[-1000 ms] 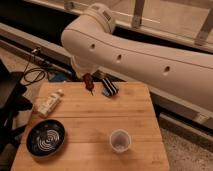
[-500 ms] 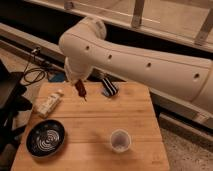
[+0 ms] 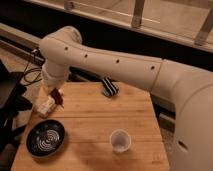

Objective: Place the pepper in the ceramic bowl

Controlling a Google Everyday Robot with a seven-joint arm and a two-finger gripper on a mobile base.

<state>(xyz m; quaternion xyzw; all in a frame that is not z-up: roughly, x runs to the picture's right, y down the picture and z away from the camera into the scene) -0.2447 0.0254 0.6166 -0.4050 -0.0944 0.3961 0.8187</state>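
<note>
The black ceramic bowl [image 3: 46, 138] with white swirl lines sits at the front left of the wooden table [image 3: 95, 125]. My gripper [image 3: 56, 96] hangs under the white arm above the table's left side, behind and a little right of the bowl. It is shut on the small dark red pepper [image 3: 59, 100], which hangs down from it above the table.
A small translucent white cup [image 3: 120, 140] stands at the front centre-right. A black-and-white striped object [image 3: 109, 87] lies at the back centre. A light-coloured packet [image 3: 44, 106] lies at the left edge, behind the bowl. Dark cables and a chair are left of the table.
The arm has swung left and forward, carrying the pepper from the back centre of the table toward the left side, closer to the bowl.
</note>
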